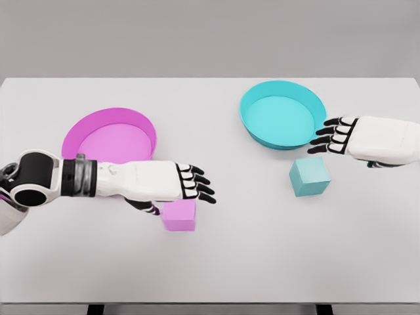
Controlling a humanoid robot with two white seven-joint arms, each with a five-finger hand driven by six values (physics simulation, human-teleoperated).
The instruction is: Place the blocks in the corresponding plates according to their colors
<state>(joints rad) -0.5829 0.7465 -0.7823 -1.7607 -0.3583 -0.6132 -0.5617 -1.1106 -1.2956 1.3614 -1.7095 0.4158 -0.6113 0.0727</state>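
Note:
A magenta block (180, 216) lies on the white table just below my left hand (197, 184), whose fingers stretch flat above its upper edge and hold nothing. Behind that hand sits the magenta plate (141, 121), partly hidden by my forearm. A teal block (310, 177) rests right of centre, below the teal plate (315, 105). My right hand (331, 136) hovers by the teal plate's right rim, above and to the right of the teal block, with fingers spread and nothing in them.
The white table (249, 262) spans the view, with its front edge near the bottom and its back edge against a grey wall. My left forearm lies across the lower left.

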